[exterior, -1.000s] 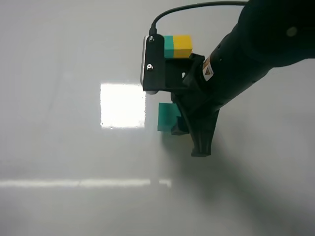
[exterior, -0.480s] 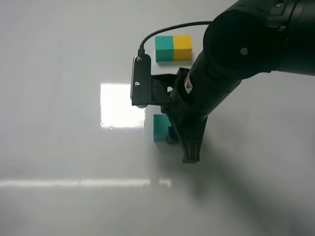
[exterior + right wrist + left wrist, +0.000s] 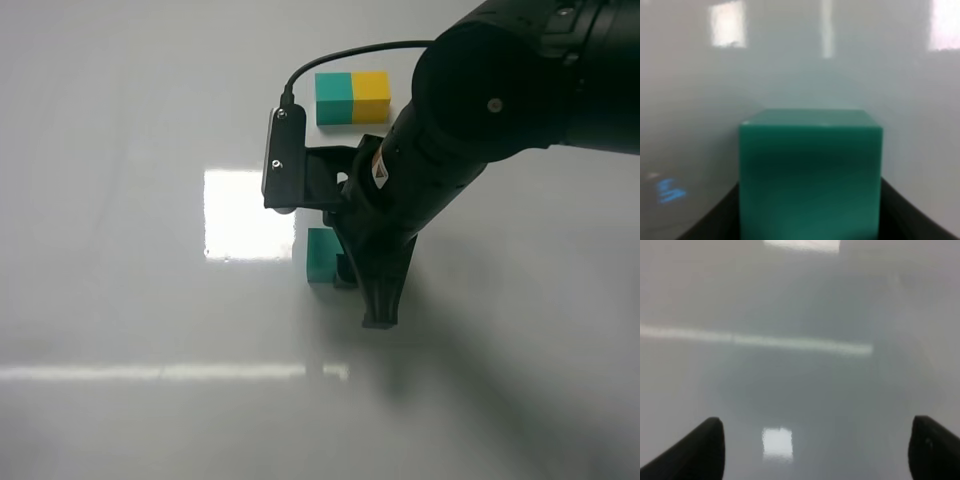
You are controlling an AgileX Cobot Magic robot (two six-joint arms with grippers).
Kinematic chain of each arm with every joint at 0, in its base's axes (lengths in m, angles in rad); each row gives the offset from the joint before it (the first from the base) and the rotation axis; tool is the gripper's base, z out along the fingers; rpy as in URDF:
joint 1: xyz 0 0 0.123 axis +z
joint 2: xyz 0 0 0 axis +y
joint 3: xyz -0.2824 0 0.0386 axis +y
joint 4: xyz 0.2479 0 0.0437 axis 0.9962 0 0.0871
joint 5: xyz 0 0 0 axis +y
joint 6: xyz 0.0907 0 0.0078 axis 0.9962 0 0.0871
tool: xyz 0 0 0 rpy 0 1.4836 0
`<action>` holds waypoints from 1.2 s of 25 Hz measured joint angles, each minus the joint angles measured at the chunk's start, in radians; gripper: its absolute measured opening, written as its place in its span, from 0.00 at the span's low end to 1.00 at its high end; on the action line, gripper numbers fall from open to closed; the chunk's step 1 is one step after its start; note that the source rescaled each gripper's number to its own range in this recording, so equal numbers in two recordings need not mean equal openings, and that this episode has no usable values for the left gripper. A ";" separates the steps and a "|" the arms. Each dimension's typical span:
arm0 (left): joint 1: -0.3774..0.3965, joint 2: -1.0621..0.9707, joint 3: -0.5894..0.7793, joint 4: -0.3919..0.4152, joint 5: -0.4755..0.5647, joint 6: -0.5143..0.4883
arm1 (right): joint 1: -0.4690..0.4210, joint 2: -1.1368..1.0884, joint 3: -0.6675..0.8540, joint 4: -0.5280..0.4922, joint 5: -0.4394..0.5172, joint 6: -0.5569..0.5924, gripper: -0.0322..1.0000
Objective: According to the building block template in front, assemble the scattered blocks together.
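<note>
Right claw (image 3: 345, 272) pinching the teal-green cube (image 3: 320, 256)
Cube sits between its fingers; template (image 3: 352, 97) beyond; left claw (image 3: 815, 450) spread, far off

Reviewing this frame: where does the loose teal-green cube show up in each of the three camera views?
Exterior high: the loose teal-green cube sits near the picture's middle, partly hidden by the right gripper, below the building block template.
Left wrist: not in it; only bare glossy table between two dark fingertips.
Right wrist: it fills the lower middle, close between the dark fingers.
Shared landmark: the bright light reflections on the table.
</note>
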 joint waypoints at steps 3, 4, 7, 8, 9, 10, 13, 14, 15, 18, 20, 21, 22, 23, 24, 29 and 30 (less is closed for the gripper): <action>0.000 0.000 0.000 0.000 0.000 0.000 | 0.000 0.000 0.000 0.000 -0.009 0.000 0.39; 0.000 0.000 0.000 0.000 0.000 0.000 | 0.000 0.000 0.000 -0.001 -0.010 0.000 0.47; 0.000 0.000 0.000 0.000 0.000 0.000 | 0.001 -0.002 0.000 0.000 -0.010 0.000 0.62; 0.000 0.000 0.000 0.000 0.000 0.000 | 0.004 -0.009 0.000 0.002 -0.006 0.001 0.65; 0.000 0.000 0.000 0.000 0.000 0.000 | 0.011 -0.022 0.000 0.005 0.000 0.006 0.69; 0.000 0.000 0.000 0.000 0.000 0.000 | 0.016 -0.039 0.000 0.014 0.001 0.017 0.71; 0.000 0.000 0.000 0.000 0.000 0.000 | 0.029 -0.124 0.000 0.076 0.001 0.046 0.74; 0.000 0.000 0.000 0.000 0.000 0.000 | 0.029 -0.150 0.000 0.091 -0.002 0.067 0.74; 0.000 0.000 0.000 0.000 0.000 0.000 | 0.028 -0.175 0.000 0.098 -0.009 0.087 0.74; 0.000 0.000 0.000 0.000 0.000 0.000 | -0.019 -0.247 -0.001 0.114 -0.018 0.167 0.75; 0.000 0.000 0.000 0.000 0.000 0.000 | -0.091 -0.287 -0.003 0.115 -0.001 0.234 0.75; 0.000 0.000 0.000 0.000 0.000 0.000 | -0.125 -0.301 -0.003 0.116 0.011 0.271 0.75; 0.000 0.000 0.000 0.000 0.000 0.000 | -0.174 -0.320 -0.003 0.114 0.029 0.328 0.75; 0.000 0.000 0.000 0.000 0.000 0.000 | -0.207 -0.338 -0.003 0.108 0.049 0.379 0.75; 0.000 0.000 0.000 0.000 0.000 0.000 | -0.245 -0.363 -0.002 0.100 0.074 0.440 0.75; 0.000 0.000 0.000 0.000 0.000 0.002 | -0.474 -0.504 0.052 0.032 0.184 0.654 0.75; 0.000 0.000 0.000 0.000 0.000 0.002 | -0.525 -0.529 0.075 0.029 0.208 0.672 0.75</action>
